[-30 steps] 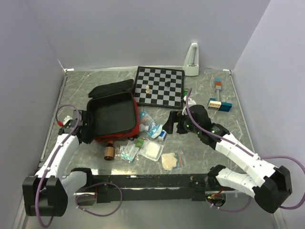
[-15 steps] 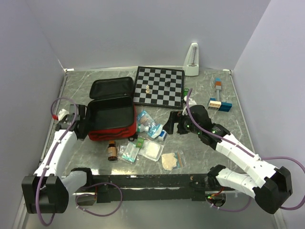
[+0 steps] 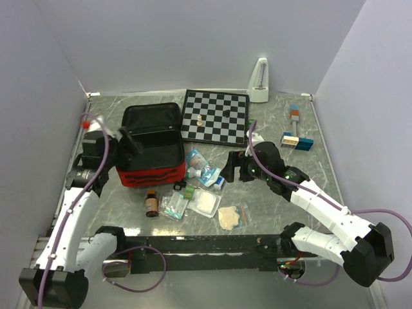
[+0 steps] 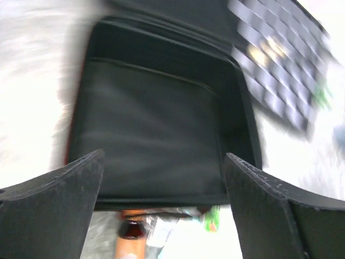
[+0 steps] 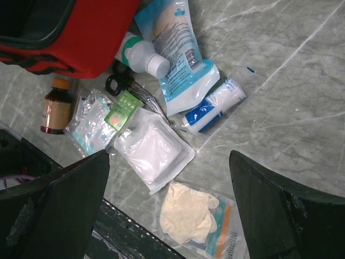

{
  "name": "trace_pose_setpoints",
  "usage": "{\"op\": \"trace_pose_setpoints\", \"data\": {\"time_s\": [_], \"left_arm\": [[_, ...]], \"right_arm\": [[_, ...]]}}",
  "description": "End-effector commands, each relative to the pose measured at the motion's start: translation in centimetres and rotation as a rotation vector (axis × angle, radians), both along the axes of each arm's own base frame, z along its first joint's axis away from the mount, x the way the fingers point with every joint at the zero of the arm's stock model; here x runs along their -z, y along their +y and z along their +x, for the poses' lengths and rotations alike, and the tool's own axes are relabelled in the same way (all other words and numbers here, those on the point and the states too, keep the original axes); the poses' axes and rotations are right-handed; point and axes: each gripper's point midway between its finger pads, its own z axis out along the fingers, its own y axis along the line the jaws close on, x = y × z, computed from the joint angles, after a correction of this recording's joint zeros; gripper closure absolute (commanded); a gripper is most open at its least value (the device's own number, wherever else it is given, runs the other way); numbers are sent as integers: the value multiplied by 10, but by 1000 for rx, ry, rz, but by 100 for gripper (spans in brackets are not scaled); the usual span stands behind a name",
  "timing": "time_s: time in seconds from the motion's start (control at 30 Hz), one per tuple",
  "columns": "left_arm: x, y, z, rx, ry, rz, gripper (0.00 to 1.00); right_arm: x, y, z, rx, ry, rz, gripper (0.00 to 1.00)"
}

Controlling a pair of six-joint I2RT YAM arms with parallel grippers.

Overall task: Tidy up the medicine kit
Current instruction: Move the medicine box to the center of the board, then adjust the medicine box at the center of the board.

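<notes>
The medicine kit (image 3: 153, 172) is a red zip case lying open at the left, its black lining (image 4: 156, 124) bare and its lid (image 3: 151, 118) folded back behind it. My left gripper (image 3: 127, 143) hovers open over the kit's left part with nothing between its fingers (image 4: 59, 199). In front and to the right of the kit lie loose supplies: a brown bottle (image 5: 55, 108), a white bottle (image 5: 141, 54), a blue-white pouch (image 5: 178, 48), a bandage roll (image 5: 213, 105), a gauze packet (image 5: 153, 151) and a gloves packet (image 5: 194, 216). Above them my right gripper (image 5: 170, 156) stands open and empty.
A black-and-white chessboard (image 3: 214, 117) with one small piece stands right behind the kit. A white metronome (image 3: 259, 80) is at the back wall. Coloured blocks (image 3: 296, 135) lie at the right. Walls close in the table on three sides.
My left gripper opened, let go of the kit's left edge and rose over the case. The kit turned square and shifted left. The right arm stayed put.
</notes>
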Motion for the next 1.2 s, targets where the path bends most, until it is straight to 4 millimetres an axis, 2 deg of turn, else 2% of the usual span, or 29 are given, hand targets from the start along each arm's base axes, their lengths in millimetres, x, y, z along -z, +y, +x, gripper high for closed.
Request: {"op": "trace_pose_setpoints", "data": {"time_s": [0.0,0.1,0.2,0.27,0.4,0.67,0.83,0.9,0.97,1.17], "left_arm": [[-40,-94,-13,562,-179,82,3],[-32,-125,-31,730,-166,152,4],[-27,-134,-32,758,-160,197,4],[-18,-132,-26,729,-128,246,4],[6,-117,-9,612,-32,395,4],[50,-120,-24,658,181,526,3],[70,-110,-20,618,240,594,1],[77,-97,-16,561,303,653,7],[80,-96,-13,546,342,675,14],[71,-100,-8,540,338,665,52]], "right_arm": [[-12,3,3,-25,-32,1,2],[-14,1,3,-26,-41,-10,2],[-14,-1,2,-23,-42,-11,1],[-15,0,1,-25,-40,-6,2],[-18,-1,0,-22,-42,1,2],[-15,-3,2,-15,-49,-18,1],[-12,-1,2,-20,-42,-12,1],[-13,-1,2,-21,-44,-10,1],[-14,-1,2,-21,-46,-11,1],[-14,-5,2,-6,-58,-17,1]]}}
